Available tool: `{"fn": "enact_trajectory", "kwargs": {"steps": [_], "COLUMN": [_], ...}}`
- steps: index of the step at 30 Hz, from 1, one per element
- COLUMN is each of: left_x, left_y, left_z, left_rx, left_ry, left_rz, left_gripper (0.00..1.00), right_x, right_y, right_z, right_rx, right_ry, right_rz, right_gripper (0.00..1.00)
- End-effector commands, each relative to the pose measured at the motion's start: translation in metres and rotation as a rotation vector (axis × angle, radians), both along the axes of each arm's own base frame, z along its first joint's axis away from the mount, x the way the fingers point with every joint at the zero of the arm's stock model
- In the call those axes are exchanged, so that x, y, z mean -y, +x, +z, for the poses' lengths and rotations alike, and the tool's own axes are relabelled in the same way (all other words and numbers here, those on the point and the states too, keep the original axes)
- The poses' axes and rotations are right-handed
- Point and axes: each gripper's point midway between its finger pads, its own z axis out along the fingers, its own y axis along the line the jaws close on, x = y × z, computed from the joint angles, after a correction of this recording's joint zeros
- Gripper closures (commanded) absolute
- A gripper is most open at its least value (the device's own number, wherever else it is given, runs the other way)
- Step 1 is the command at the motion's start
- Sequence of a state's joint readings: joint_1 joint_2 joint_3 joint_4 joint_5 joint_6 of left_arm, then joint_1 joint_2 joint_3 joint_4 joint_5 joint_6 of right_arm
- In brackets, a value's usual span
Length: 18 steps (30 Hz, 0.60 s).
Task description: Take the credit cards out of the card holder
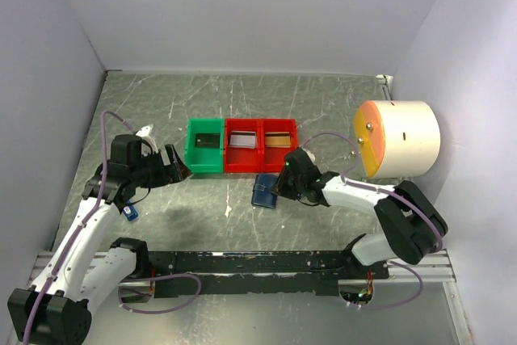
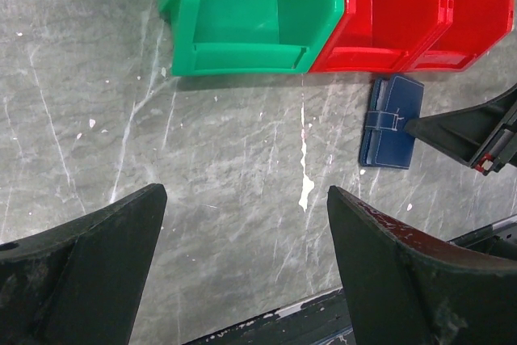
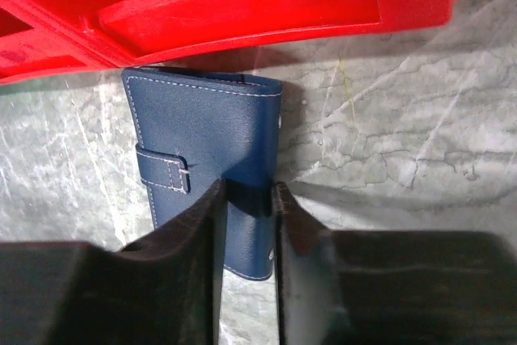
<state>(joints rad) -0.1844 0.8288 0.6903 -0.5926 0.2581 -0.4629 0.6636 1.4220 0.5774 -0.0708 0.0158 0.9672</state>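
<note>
1. The card holder (image 3: 202,135) lies flat on the surface (image 2: 226,159), just in front of the red bins (image 1: 242,163). It is folded shut with its snap tab (image 3: 166,174) across the front.
2. The credit cards (image 1: 242,140) seem to be out already. From above, a dark one shows in the green bin (image 1: 203,166), and a silvery one and a tan one show in the red pair. Whether any card remains inside the folded holder cannot be told.
3. The right fingers (image 3: 186,248) stand close together at the holder's near edge, and blue leather shows in the narrow slot between them. Whether they pinch that edge or only rest against it, I cannot tell.
4. The step in hand looks like the last handling of the emptied holder. If it is a release, the fingers should part evenly and lift straight up so the leather is not dragged towards the bins. If it is a grasp, they should bite on the free edge and not on the tab side.
5. The left fingers (image 2: 105,248) are spread wide and hold nothing. They hover over bare surface, well apart from the holder and in front of the green bin.
</note>
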Motion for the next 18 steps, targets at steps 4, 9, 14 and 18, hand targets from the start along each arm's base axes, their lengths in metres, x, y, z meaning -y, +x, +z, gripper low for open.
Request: {"fn": "enact_trajectory", "kwargs": {"steps": [4,9,14,18], "left_x": [0.003,0.003,0.003,0.002], "left_y": [0.002,0.001,0.002,0.002], "left_z": [0.000,0.000,0.001,0.001], "left_rx": [0.010,0.010,0.012,0.013], "left_ry": [-0.001,-0.001,-0.001,0.000], "left_rz": [-0.017,-0.017,-0.015,-0.013], "left_gripper": [0.07,0.07,0.07,0.07], "right_x": [0.027,0.041,0.068,0.090], "right_y": [-0.007,-0.002,-0.014,-0.032], "right_z": [0.007,0.044,0.057,0.068], "right_rx": [0.038,0.098,0.043,-0.011], "right_ry": [-0.139,-0.199,-0.371,-0.553], "right_rz": [0.028,0.023,0.036,0.030], "right_gripper": [0.95,1.00,1.00,1.00]}}
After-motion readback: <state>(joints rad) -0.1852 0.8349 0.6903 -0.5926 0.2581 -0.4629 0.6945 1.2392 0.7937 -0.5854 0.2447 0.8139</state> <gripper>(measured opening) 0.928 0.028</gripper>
